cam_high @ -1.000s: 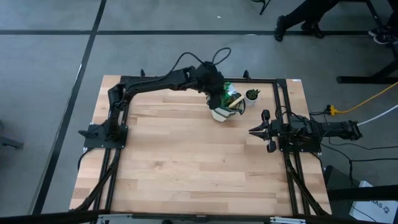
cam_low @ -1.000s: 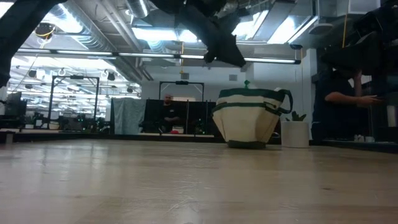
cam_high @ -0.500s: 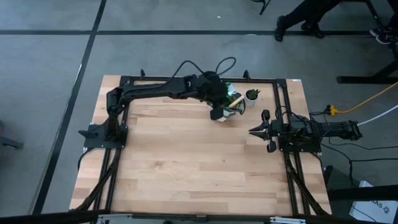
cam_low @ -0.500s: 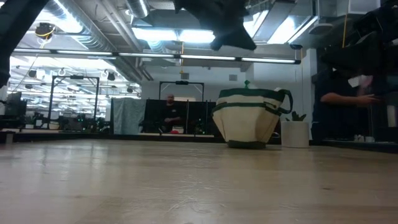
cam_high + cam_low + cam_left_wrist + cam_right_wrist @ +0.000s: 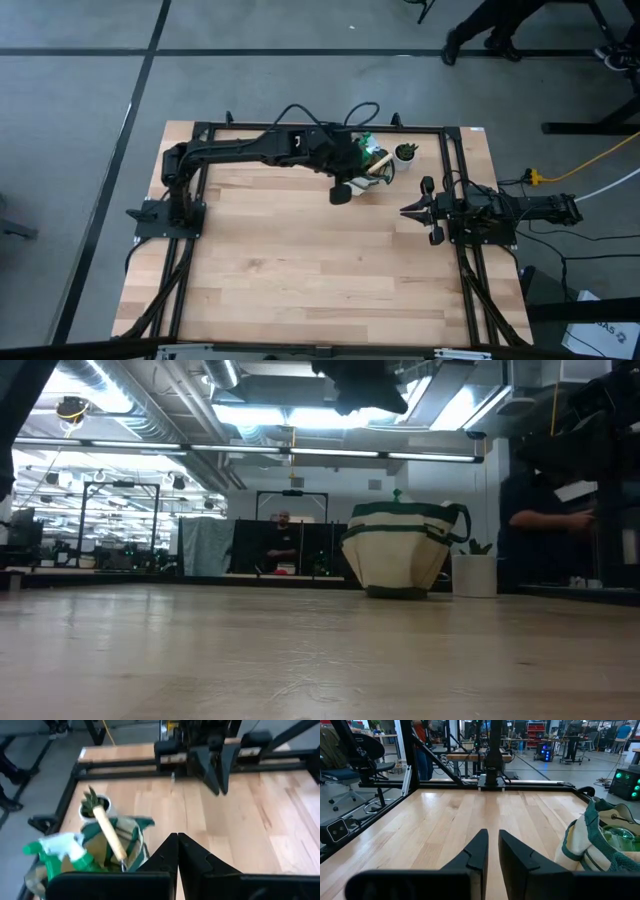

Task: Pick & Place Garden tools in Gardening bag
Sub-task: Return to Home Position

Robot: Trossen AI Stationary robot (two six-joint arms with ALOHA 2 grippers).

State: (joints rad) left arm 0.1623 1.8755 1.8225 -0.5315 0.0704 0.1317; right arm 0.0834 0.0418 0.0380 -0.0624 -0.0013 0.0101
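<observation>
The olive-and-beige gardening bag stands upright on its base at the table's far middle. A wooden tool handle and a green-and-white sprayer stick out of its open top. My left gripper is shut and holds nothing; it hangs above the table just on the near side of the bag and shows in the high view. My right gripper waits at the right edge, fingers close together, with nothing between them.
A small white pot with a green plant stands right beside the bag on its right, also in the low view. Black frame rails run along the table's far and side edges. Bare wood fills the near half.
My left gripper has drawn back from over the bag's top toward the table's near edge and risen a little. The bag and the tools in it have stayed where they were.
</observation>
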